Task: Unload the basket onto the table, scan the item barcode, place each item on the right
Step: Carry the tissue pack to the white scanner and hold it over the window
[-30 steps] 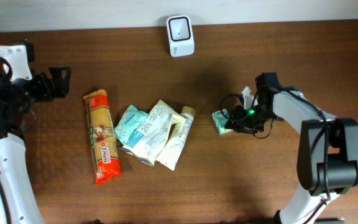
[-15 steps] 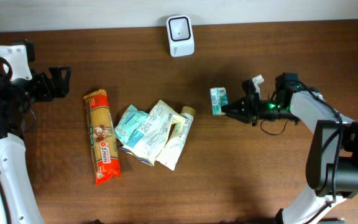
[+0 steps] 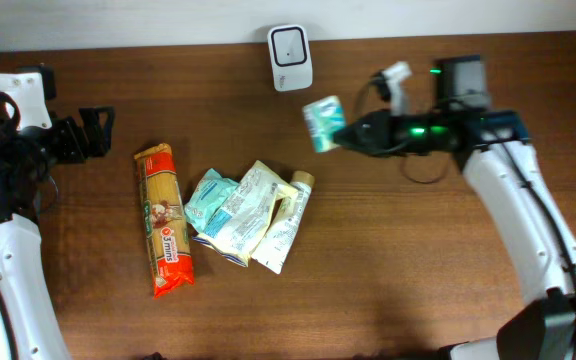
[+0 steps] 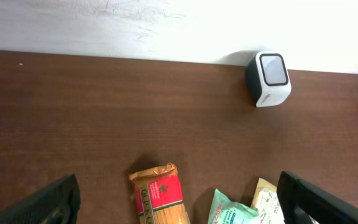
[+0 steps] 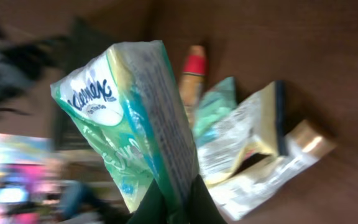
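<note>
Holding the tissue pack (image 3: 322, 124) above the worktop (image 3: 418, 280), just beside the scanner (image 3: 290, 44), the right end effector (image 3: 346, 132) is clamped on one end of it. The left end effector (image 3: 101, 133) sits well apart, fingers spread. To scan well, I judge the pack should be turned so its barcode, which I cannot make out, squarely faces the scanner, then held steady.
</note>
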Controlling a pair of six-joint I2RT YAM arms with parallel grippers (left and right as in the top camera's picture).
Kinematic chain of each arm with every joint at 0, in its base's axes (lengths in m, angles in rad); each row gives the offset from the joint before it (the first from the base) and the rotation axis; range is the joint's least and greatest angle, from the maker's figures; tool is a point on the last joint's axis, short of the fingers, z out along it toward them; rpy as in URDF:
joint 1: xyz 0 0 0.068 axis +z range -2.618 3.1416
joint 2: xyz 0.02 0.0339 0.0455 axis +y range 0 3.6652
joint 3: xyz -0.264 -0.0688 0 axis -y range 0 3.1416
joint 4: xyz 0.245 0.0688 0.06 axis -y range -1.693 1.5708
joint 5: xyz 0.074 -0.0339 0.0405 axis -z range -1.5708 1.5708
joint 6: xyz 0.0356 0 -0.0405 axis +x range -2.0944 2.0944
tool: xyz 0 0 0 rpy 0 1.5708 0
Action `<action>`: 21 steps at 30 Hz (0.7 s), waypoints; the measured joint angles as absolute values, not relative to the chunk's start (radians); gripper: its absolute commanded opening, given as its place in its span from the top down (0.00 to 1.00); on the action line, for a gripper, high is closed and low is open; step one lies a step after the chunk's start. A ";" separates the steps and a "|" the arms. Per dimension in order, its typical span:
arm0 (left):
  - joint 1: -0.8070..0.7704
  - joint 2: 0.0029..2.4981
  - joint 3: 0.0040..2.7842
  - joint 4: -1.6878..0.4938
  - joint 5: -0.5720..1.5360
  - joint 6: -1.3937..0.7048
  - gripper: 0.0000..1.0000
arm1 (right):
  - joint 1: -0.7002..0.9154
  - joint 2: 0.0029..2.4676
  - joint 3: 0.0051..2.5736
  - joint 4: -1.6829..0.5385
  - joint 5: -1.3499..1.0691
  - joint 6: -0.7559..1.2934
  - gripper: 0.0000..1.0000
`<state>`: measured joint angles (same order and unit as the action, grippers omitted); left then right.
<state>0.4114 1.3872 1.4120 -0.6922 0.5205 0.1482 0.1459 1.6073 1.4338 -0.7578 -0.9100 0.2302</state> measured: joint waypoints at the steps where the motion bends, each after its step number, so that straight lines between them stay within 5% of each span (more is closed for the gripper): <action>1: 0.411 1.387 1.412 -0.691 0.521 0.148 0.01 | 0.216 1.608 1.478 -0.770 -0.715 0.231 0.96; 3: 0.411 1.387 1.412 -0.692 0.521 0.148 0.01 | 0.360 1.665 1.675 -0.855 -0.287 0.215 0.96; 7: 0.411 1.386 1.412 -0.694 0.521 0.148 0.01 | 0.402 2.087 2.274 -0.944 0.099 0.110 0.96; 14: 0.411 1.384 1.413 -0.692 0.521 0.148 0.01 | 0.411 2.480 2.326 -0.380 0.411 -0.255 0.96; 21: 0.411 1.383 1.413 -0.691 0.521 0.148 0.01 | 0.427 2.574 2.326 -0.329 0.459 -0.451 0.96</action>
<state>0.4114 1.3834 1.4132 -0.6914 0.5209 0.1478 0.4267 2.5740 2.3264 -0.3290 0.4591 -0.4515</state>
